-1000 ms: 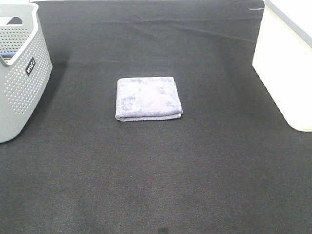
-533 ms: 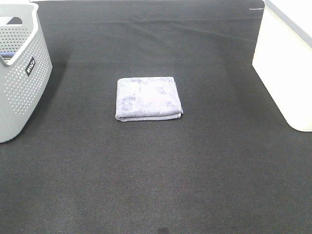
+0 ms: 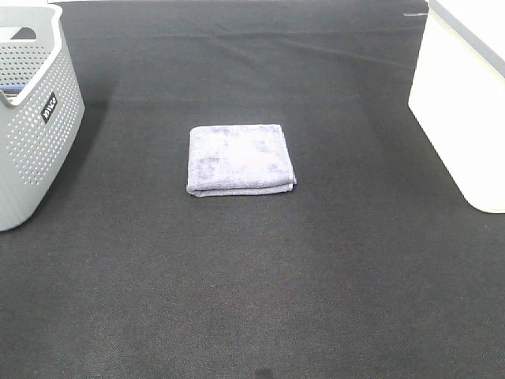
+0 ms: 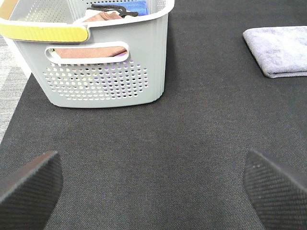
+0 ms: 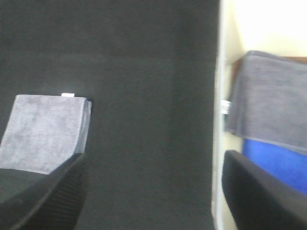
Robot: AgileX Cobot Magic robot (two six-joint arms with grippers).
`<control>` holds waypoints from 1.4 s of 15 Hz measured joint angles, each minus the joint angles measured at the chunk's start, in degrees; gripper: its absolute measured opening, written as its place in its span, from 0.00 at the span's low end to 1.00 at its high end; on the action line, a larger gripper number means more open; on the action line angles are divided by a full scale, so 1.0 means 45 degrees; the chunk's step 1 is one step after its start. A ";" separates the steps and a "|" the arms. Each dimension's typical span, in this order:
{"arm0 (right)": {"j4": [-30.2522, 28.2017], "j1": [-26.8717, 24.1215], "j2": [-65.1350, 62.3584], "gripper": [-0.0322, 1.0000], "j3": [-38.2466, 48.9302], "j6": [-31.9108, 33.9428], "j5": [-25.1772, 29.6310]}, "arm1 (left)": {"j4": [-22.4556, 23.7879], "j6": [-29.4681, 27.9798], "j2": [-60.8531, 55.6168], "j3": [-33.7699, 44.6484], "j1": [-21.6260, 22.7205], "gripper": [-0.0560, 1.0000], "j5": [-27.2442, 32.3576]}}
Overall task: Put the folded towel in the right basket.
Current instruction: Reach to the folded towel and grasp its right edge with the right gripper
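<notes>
The folded grey towel (image 3: 240,159) lies flat in the middle of the black mat. It also shows in the left wrist view (image 4: 280,50) and the right wrist view (image 5: 43,132). The cream right basket (image 3: 458,118) stands at the right edge; in the right wrist view its wall (image 5: 218,120) is close by. Neither gripper shows in the exterior view. My left gripper (image 4: 153,191) is open and empty above the mat near the left basket. My right gripper (image 5: 153,196) is open and empty, between the towel and the right basket.
A grey perforated basket (image 3: 35,134) stands at the left edge, holding brown and blue cloths (image 4: 103,17). The right basket holds a grey towel (image 5: 273,100) and a blue cloth (image 5: 278,165).
</notes>
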 joint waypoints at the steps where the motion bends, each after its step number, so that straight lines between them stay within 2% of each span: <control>1: 0.0293 0.0000 0.0815 0.74 -0.0713 -0.0204 0.0433 | 0.0000 0.0000 0.0000 0.0000 0.0000 0.97 0.0000; 4: 0.0318 0.0637 0.2814 0.74 -0.2394 -0.0357 0.1070 | 0.0000 0.0000 0.0000 0.0000 0.0000 0.97 0.0000; 5: 0.0191 0.1362 0.3578 0.74 -0.2967 -0.0369 0.1210 | 0.0000 0.0000 0.0000 0.0000 0.0000 0.97 0.0000; 8: 0.0242 0.2585 0.4953 0.74 -0.3769 -0.0369 0.1210 | 0.0000 0.0000 0.0000 0.0000 0.0000 0.97 0.0000; 10: 0.0891 0.3030 0.5870 0.74 -0.4240 -0.0369 0.1222 | 0.0000 0.0000 0.0000 0.0000 0.0000 0.97 0.0000; 13: 0.2190 0.3069 0.7410 0.74 -0.4889 -0.0153 0.1528 | 0.0000 0.0000 0.0000 0.0000 0.0000 0.97 0.0000; 15: 0.2827 0.3069 0.8785 0.74 -0.5844 0.0089 0.2394 | 0.0000 0.0000 0.0000 0.0000 0.0000 0.97 0.0000; 18: 0.3234 0.3069 1.0453 0.74 -0.7347 0.0127 0.3527 | 0.0000 0.0000 0.0000 0.0000 0.0000 0.97 0.0000; 20: 0.3247 0.3069 1.1650 0.74 -0.8582 0.0420 0.3692 | 0.0000 0.0000 0.0000 0.0000 0.0000 0.97 0.0000; 21: 0.3247 0.3069 1.1650 0.74 -0.8582 0.0420 0.3692 | 0.0000 0.0000 0.0000 0.0000 0.0000 0.97 0.0000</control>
